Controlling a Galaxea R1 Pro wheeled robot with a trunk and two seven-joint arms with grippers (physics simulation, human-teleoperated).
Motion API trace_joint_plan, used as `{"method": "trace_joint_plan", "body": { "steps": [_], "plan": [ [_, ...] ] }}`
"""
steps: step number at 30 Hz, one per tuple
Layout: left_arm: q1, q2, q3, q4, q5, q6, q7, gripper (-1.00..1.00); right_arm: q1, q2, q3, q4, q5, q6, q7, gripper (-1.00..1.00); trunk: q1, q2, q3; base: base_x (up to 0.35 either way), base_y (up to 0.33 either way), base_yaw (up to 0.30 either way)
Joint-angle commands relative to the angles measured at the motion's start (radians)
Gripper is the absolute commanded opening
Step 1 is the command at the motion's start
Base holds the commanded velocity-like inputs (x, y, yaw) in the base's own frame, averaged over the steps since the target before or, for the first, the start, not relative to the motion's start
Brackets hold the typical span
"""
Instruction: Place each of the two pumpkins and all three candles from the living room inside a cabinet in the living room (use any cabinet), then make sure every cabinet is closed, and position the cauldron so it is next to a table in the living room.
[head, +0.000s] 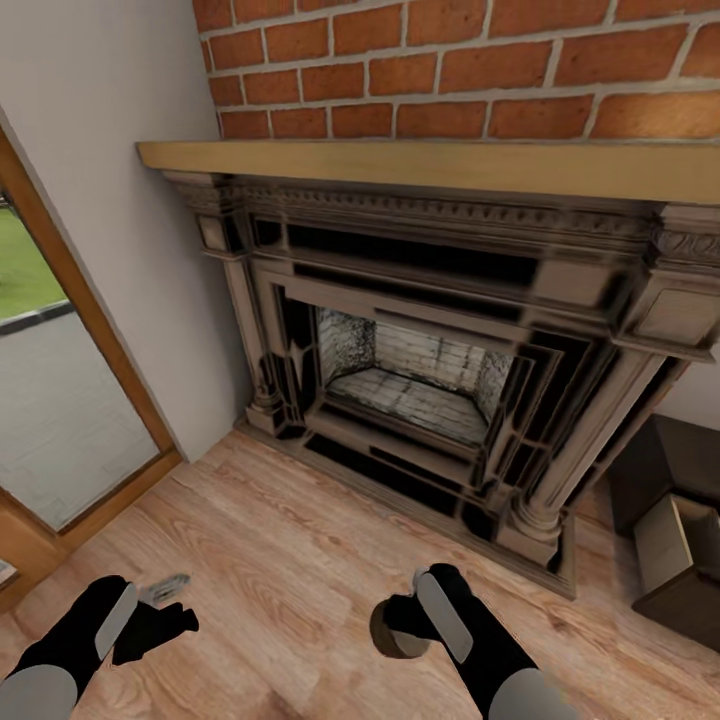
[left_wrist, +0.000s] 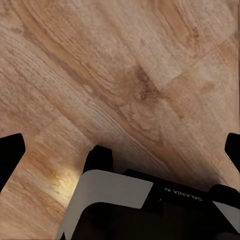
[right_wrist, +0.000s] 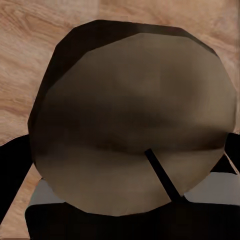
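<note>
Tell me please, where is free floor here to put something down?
Bare plank floor lies between the fireplace and both grippers, and left toward the glass door. The right side is crowded: an open drawer of the dark cabinet.

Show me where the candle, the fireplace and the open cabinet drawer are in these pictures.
candle (right_wrist: 135, 120): right wrist view, on its flat olive-grey top.
fireplace (head: 420, 390): head view, on the pale brick floor of the firebox.
cabinet drawer (head: 672, 540): head view, on the pale beige inside, at the right edge.
</note>
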Motion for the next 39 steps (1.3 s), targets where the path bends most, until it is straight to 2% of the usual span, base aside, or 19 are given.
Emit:
{"method": "trace_joint_plan", "body": {
  "steps": [1,3,6,9,13,16,21,39],
  "plan": [
    [0.001,0.000,-0.001,0.001,0.000,-0.013,0.000,1.00,0.015,0.000,-0.001,0.001,0.002,-0.013,0.000,-1.00,0.000,0.000,0.002,0.000,0.000,-0.185],
    [0.002,0.000,-0.003,0.022,0.002,-0.058,0.006,1.00,0.078,-0.006,-0.001,0.002,0.002,-0.082,-0.001,-1.00,0.000,0.000,0.004,0.000,0.000,-0.183],
    [0.002,-0.010,-0.010,0.089,0.000,-0.111,0.015,1.00,0.124,-0.033,0.000,0.002,0.000,-0.117,0.002,-1.00,0.000,0.000,0.008,0.000,0.000,-0.182],
    [0.002,-0.034,-0.039,0.119,0.001,-0.177,0.017,1.00,0.133,-0.053,0.000,0.011,-0.001,-0.138,0.004,-1.00,0.000,0.000,0.013,0.000,0.000,-0.181],
    [0.002,-0.073,-0.085,0.127,0.000,-0.191,0.017,1.00,0.135,-0.060,-0.001,0.086,-0.002,-0.187,0.005,-1.00,0.000,0.000,0.018,0.000,0.000,-0.198],
    [0.002,-0.084,-0.115,0.127,0.000,-0.193,0.018,1.00,0.135,-0.062,-0.001,0.107,-0.001,-0.199,0.005,-1.00,0.000,0.000,0.021,0.000,0.000,-0.226],
    [0.002,-0.086,-0.131,0.128,0.000,-0.190,0.017,1.00,0.135,-0.067,-0.001,0.130,-0.001,-0.216,0.005,-1.00,0.000,0.000,0.025,0.000,0.000,-0.249],
    [0.002,-0.081,-0.130,0.128,0.000,-0.190,0.018,1.00,0.136,-0.072,-0.003,0.163,-0.001,-0.248,0.005,-1.00,0.000,0.000,0.030,0.000,0.000,-0.273]
  ]
}}
